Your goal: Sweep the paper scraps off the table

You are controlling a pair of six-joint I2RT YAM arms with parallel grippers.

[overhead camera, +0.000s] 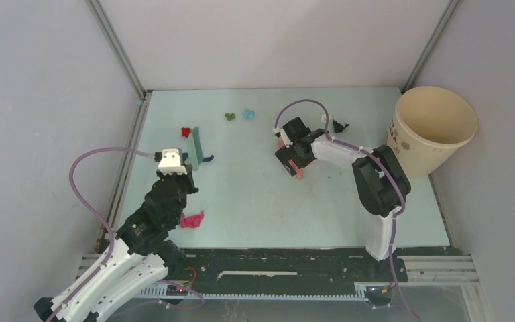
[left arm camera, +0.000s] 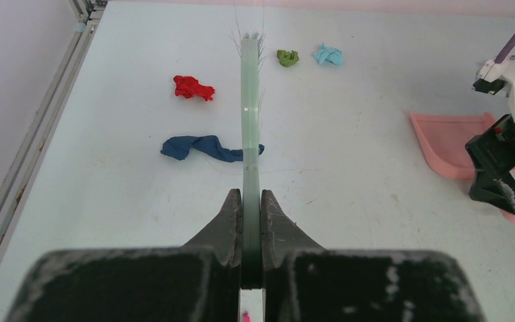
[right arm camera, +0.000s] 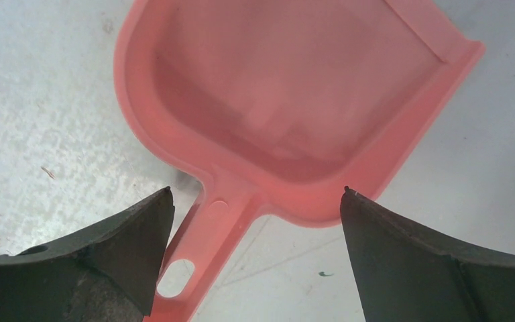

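Gripping the hand brush (left arm camera: 249, 121) in the left claw (left arm camera: 250, 196), holding the right claw (right arm camera: 256, 192) wide open over the dustpan handle (right arm camera: 206, 231), needing to grab it before sweeping the paper scraps (left arm camera: 192, 88).

Setting: robotics lab test cell.
Evidence:
- pale mint desk (overhead camera: 255, 201) boxed in by plain grey panel walls (overhead camera: 40, 100) on left, far and right edges
- aluminium corner post (overhead camera: 117, 48) rising at far-left corner, second post (overhead camera: 431, 43) at far-right corner
- metal rail (overhead camera: 127, 168) along left edge
- left arm (overhead camera: 127, 255) and right arm (overhead camera: 375, 181), white and black, fixed on black mounting plate (overhead camera: 275, 258) at near edge
- purple cable (overhead camera: 74, 181) looped in open air to left arm's wrist
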